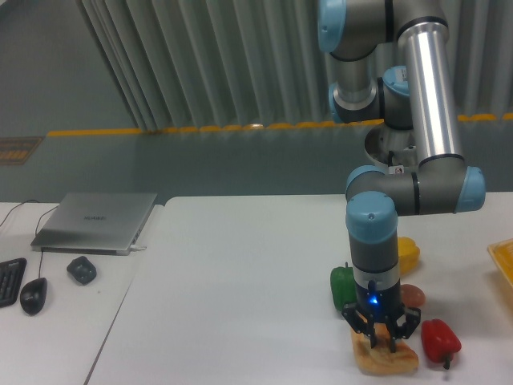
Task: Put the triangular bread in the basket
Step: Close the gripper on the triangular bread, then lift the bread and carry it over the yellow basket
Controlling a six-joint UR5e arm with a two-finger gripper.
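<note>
Lower right of frame: a green pepper point(342, 287) on the white table point(240, 281), with a yellow pepper point(407, 254) right of it, a small brown egg point(413, 295) below the yellow one, and a red pepper point(440, 340) lowest, near the bottom edge. Left of frame: a closed grey laptop point(96, 221); below it a small dark object point(82, 269), a black mouse point(33, 295) and the edge of a keyboard point(10, 281). Background: grey corrugated wall point(200, 64) above a yellow floor stripe point(104, 131).
</note>
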